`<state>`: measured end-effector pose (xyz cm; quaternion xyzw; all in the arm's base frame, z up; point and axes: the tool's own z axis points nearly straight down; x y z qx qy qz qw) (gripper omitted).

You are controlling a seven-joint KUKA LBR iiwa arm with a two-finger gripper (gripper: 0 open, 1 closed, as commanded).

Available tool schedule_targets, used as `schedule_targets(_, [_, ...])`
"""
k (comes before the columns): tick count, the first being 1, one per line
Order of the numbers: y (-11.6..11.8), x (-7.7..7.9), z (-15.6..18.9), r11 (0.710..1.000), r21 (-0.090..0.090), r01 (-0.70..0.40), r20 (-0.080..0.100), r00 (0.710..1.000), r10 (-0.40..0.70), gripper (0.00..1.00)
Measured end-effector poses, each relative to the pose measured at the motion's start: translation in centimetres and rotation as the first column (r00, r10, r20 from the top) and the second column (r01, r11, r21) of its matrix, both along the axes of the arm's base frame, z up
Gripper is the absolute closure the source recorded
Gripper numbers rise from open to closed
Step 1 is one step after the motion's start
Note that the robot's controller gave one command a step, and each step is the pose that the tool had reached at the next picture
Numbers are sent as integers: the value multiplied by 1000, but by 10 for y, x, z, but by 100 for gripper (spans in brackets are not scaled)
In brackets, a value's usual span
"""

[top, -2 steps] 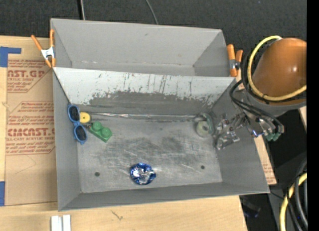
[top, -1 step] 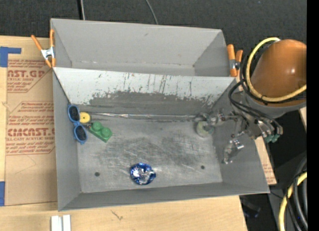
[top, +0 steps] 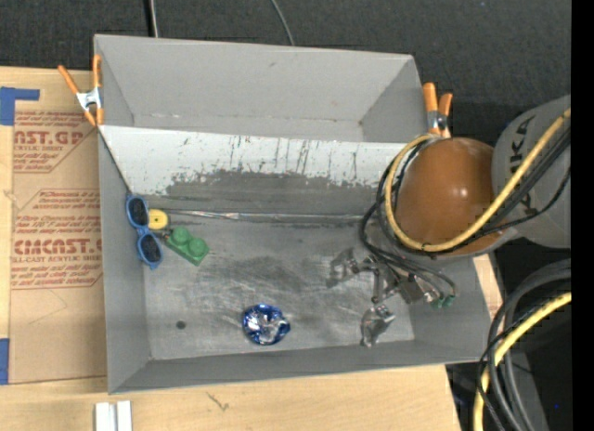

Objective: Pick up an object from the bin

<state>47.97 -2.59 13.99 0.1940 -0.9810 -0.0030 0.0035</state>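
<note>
Nearest candidate: a blue-and-silver crumpled ball (top: pixel 265 324), lying alone on the bin (top: pixel 243 165) floor, near the front wall and a little left of centre. Judged light and soft, likely foil or wrapper. It should yield under pressure and may roll or skid on the metal floor. Recommended hold is across its middle from above, closing gently and low enough to trap it against the floor.

Other contents lie well apart at the left wall. A green block (top: pixel 188 245) is judged stiff and light, with flat sides that offer an easy grip. A small yellow piece (top: pixel 157 220) lies just beside it. The blue sunglasses (top: pixel 142 231) are judged thin, awkward and more fragile.

The gripper (top: pixel 364 295) is low over bare floor at the right of the bin, well apart from the ball. Nothing is seen in it. Whether it is apart or together cannot be told, as cables and the orange cover (top: pixel 445 192) crowd that area.
</note>
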Motion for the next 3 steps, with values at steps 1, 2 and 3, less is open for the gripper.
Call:
schedule_targets(1, [97,17,-57,1000,1,25,4,1000,-25,0])
schedule_targets(2, [128,13,-67,994,-6,-112,19,994,112,0])
schedule_targets(3, [128,13,-66,994,-5,-111,18,994,111,100])
